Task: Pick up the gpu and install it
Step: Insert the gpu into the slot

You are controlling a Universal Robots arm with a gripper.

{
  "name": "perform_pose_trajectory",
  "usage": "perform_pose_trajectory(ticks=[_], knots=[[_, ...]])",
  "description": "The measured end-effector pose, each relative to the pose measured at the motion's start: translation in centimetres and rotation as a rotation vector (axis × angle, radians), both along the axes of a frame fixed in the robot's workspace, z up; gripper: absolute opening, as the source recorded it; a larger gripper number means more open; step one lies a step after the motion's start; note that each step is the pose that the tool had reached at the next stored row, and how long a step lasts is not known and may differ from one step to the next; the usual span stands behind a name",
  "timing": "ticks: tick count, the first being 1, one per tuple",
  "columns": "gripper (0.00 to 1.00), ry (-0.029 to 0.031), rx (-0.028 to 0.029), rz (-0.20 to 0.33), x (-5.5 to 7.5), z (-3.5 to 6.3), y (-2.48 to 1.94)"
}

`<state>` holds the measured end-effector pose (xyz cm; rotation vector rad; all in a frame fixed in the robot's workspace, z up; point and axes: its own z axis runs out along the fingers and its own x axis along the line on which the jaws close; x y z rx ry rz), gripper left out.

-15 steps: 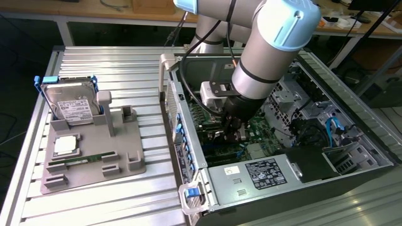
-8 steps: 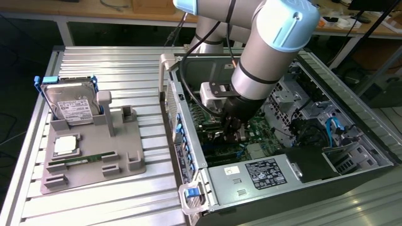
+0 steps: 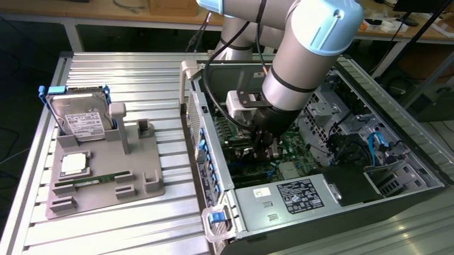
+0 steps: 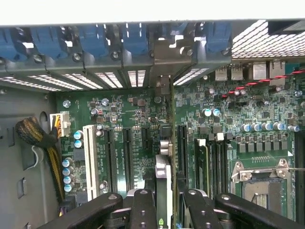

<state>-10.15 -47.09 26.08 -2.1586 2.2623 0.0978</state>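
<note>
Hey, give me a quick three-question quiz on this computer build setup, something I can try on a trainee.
1. True or false: the hard drive stands upright on the grey holder, outside the computer case.
2. What sits between the fingers of the gripper? A) a memory stick B) the graphics card C) a screwdriver
3. Fill in the missing word: the green memory stick lies on the grey ____.

Key: 1 true; 2 B; 3 holder.
</note>
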Motion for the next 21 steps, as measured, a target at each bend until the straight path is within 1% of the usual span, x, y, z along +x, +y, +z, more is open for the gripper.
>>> perform_pose_trajectory(ticks=[2,10,14,21], knots=[[0.27,-0.0001,0.0001,0.000,0.00,0.17,0.00],[0.27,0.0001,-0.0001,0.000,0.00,0.20,-0.01],[0.27,0.0000,0.0000,0.000,0.00,0.43,-0.02],[0.27,0.0000,-0.0004,0.000,0.00,0.43,-0.16]])
